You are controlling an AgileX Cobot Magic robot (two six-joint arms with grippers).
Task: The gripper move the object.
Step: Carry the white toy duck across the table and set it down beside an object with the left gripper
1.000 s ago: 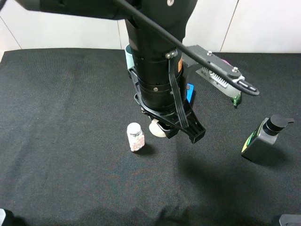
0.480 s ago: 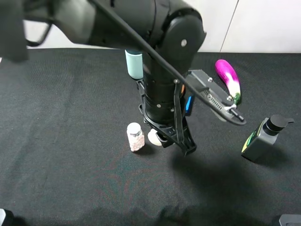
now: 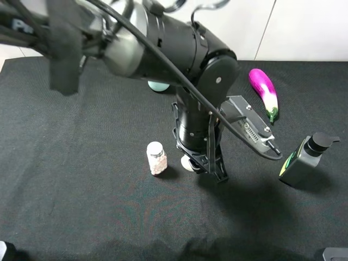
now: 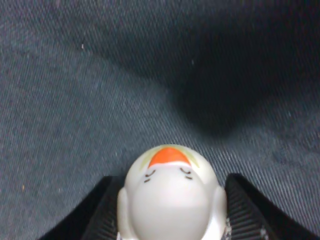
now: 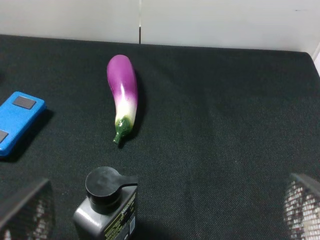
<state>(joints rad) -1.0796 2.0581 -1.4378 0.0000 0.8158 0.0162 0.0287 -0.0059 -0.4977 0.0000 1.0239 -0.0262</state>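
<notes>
The cream-white duck (image 4: 170, 197) with its orange beak sits between the two black fingers (image 4: 97, 215) of my left gripper (image 4: 170, 220), which is shut on it. In the high view the duck (image 3: 187, 162) shows as a pale patch under the bulky black left gripper (image 3: 198, 163), low over the black cloth and just right of the pill bottle. My right gripper (image 5: 162, 217) is open and empty, its mesh fingertips (image 5: 25, 210) at the frame corners above the pump bottle.
A clear bottle of pink pills (image 3: 156, 157) stands close to the left of the duck. A purple eggplant (image 3: 263, 91), a grey pump bottle (image 3: 304, 160), a blue flat item (image 5: 15, 120) and a pale teal cup (image 3: 157, 85) lie around.
The left arm has swung and lowered its wrist toward the cloth, carrying the duck slightly down and to the right. The eggplant is now uncovered.
</notes>
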